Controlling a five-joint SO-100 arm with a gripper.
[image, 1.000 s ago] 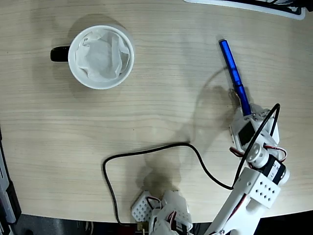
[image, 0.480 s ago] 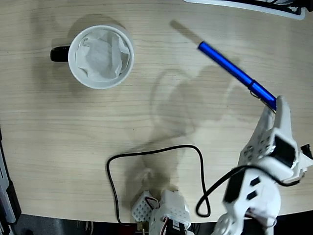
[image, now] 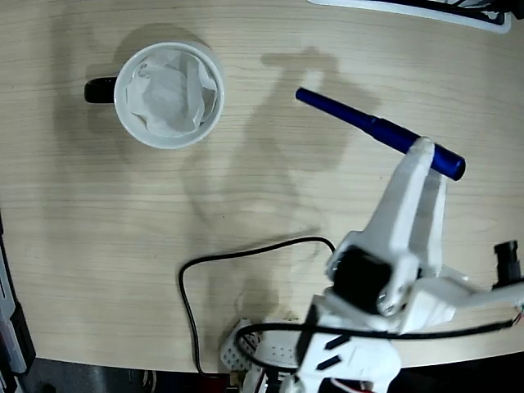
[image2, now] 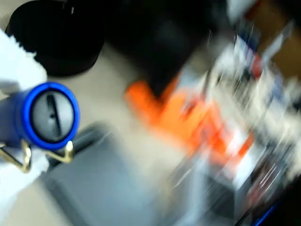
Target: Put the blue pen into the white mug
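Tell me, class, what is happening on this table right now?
A white robot arm has the blue pen clamped in its pincer and holds it above the wooden table, to the right of the white mug in the fixed view. The pen is not yet in the paper-lined mug.

One pen, one mug, one arm on the table.
There was one blue pen [image: 379,133], one white mug [image: 168,94] holding one crumpled sheet of paper [image: 172,92], one black cable [image: 246,274], and one gripper [image: 422,160] with two fingers.
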